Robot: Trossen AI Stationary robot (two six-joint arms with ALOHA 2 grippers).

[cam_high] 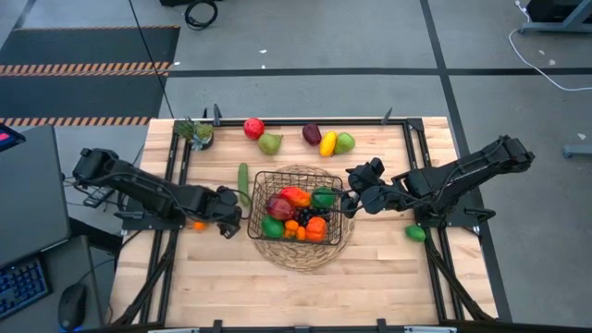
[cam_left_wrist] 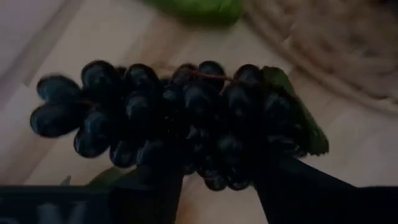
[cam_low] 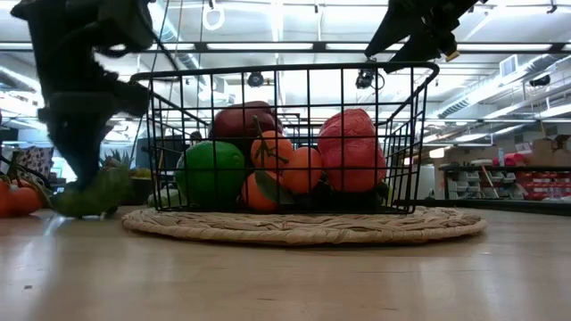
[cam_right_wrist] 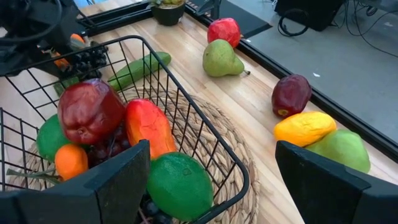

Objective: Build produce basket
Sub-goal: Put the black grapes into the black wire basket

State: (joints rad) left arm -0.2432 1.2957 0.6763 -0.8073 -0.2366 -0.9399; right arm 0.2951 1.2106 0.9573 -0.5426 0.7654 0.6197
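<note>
Mid-pick: left gripper (cam_left_wrist: 217,186) closing around dark grape bunch (cam_left_wrist: 174,118) beside black wire-mesh basket (cam_high: 298,206), left of centre on the tabletop. Next: lift over rim, drop in. Right gripper (cam_right_wrist: 211,180) open, hovering at basket's right rim.

1 basket (cam_high: 298,172), 1 mat (cam_high: 301,256), 1 cucumber (cam_high: 244,181), 1 grape bunch (cam_left_wrist: 180,118) (outside the basket), 2 pears (cam_high: 270,143).

The basket (cam_high: 294,215) sits on the mat (cam_high: 298,254); the cucumber (cam_high: 243,179) lies to its left.

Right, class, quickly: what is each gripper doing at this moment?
Left gripper: closing around the bunch of dark grapes.
Right gripper: open, empty, at the basket rim.
</note>
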